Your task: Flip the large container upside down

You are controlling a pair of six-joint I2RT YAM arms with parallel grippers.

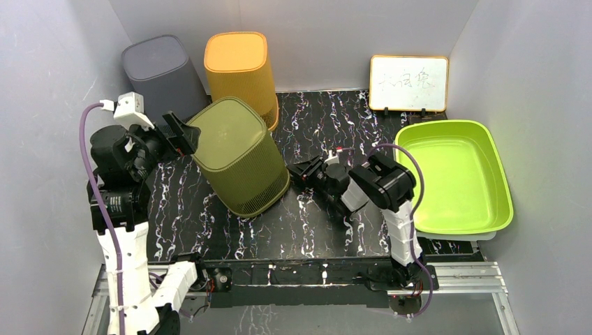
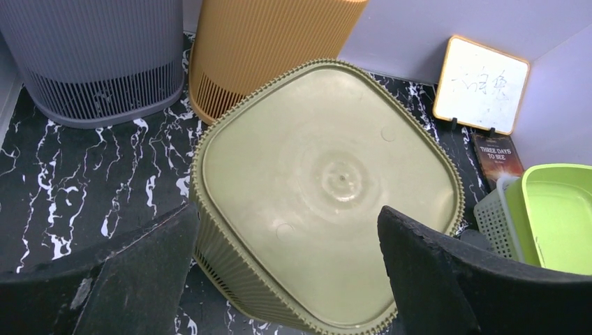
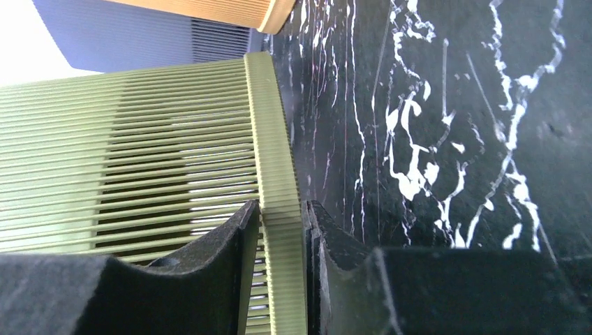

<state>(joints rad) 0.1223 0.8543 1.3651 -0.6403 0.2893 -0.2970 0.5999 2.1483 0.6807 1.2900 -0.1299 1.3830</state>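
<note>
Olive container (image 1: pixel 239 155) is found base-up, seemingly tilted, just in front of orange bin (image 1: pixel 241 73). Thin slatted plastic is judged light, fairly stiff and springy at the walls, so the rim band is preferred for holding. Rim is straddled by right gripper (image 3: pixel 283 209); clamping cannot be told. Left gripper (image 2: pixel 290 216) is spread, holding nothing.

The large container (image 1: pixel 239 155) is olive green, smooth on its flat top and finely ribbed in vertical lines down its sides. Behind it are an orange container (image 1: pixel 241 73) and a grey-violet container (image 1: pixel 162 70), both ribbed the same way. Under it the table (image 1: pixel 314 223) is black marble veined in white. To its right are a lime-green tray (image 1: pixel 454 174) and a whiteboard (image 1: pixel 409 83) — white, orange-framed, with faint dark scribbles.
</note>
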